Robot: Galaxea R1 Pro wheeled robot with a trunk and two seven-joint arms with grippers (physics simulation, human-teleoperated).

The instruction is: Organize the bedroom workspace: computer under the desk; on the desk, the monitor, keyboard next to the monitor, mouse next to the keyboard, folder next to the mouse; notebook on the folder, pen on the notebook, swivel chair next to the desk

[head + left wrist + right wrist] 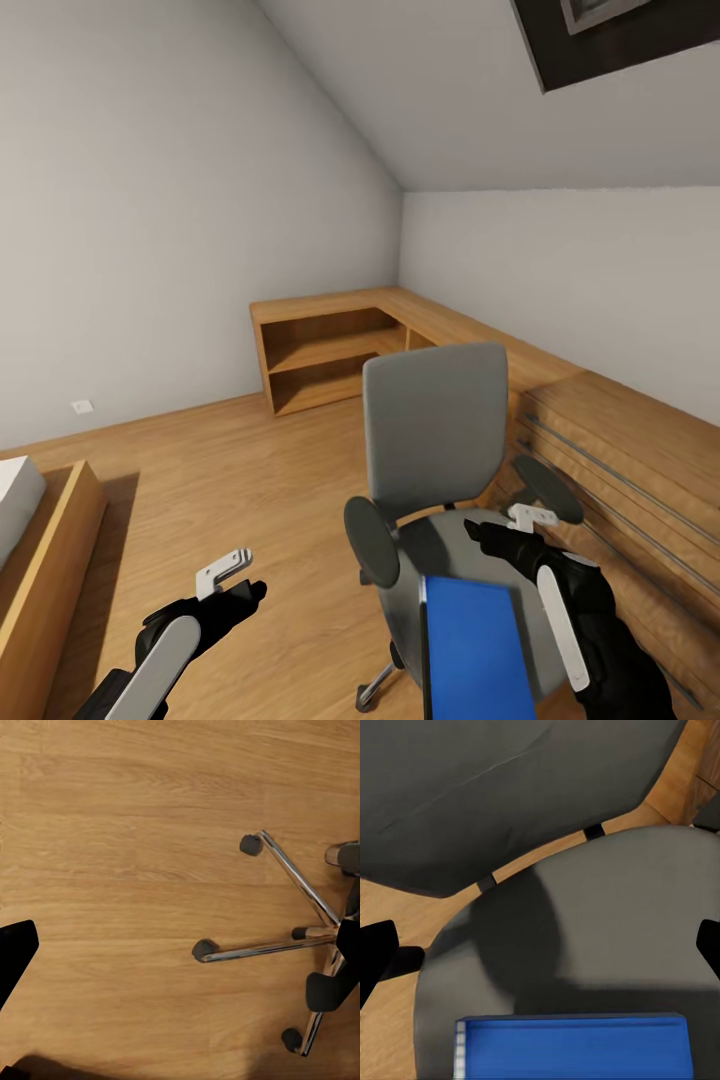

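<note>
The blue folder (470, 645) is lying flat on the swivel chair (440, 470) seat, with the right pincer (492, 536) held open just above it. If it's approached off-center, the chair could get rolled away on its casters.

Even, soft indoor light, sharp renders
A soft shadow falls on the swivel chair (607, 907) seat; wide-angle stretch at head-view edges.
</note>
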